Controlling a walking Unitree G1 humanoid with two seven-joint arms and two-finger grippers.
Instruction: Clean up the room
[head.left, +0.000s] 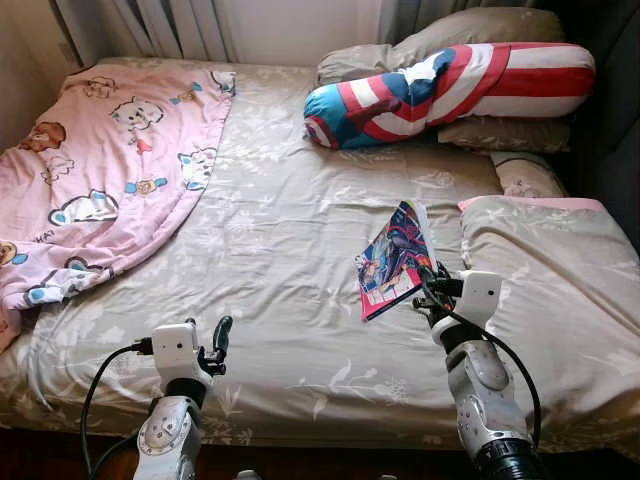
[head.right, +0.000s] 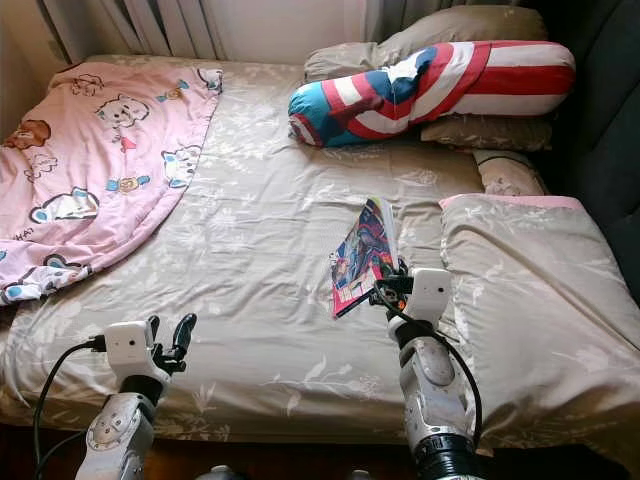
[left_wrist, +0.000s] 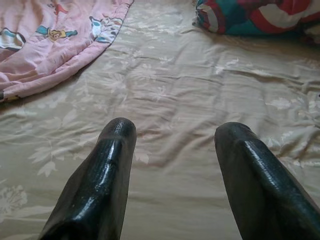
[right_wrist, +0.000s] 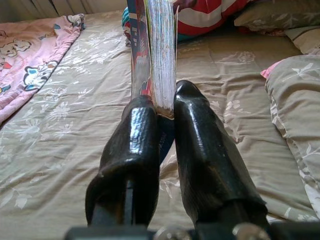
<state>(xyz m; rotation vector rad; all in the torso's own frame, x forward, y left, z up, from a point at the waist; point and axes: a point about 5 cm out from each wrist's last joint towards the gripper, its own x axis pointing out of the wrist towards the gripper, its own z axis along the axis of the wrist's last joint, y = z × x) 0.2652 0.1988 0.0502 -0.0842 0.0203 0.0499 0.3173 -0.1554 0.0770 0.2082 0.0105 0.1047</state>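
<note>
Open sheet (head.left: 290, 250) mid-bed, pink blanket (head.left: 100, 170) left, pillows (head.left: 450, 85) behind

Bed (head.left: 290, 260): one, with floral beige sheet.
Blanket (head.left: 90, 170), pink, cartoon print: one.
Bolster (head.left: 450, 90), red, white and blue shield print: one.
Pillows: three, all beige: one (head.left: 460, 35) behind the bolster, one (head.left: 500, 135) under it, one small (head.left: 525, 175) beside the duvet.
Duvet (head.left: 550, 290), beige with pink edge: one.
Comic book (head.left: 392, 258): one.
Tools: two, left tool (head.left: 215, 345) and right tool (head.left: 432, 285), each with two black fingers.
Curtains (head.left: 150, 25): two.
</note>
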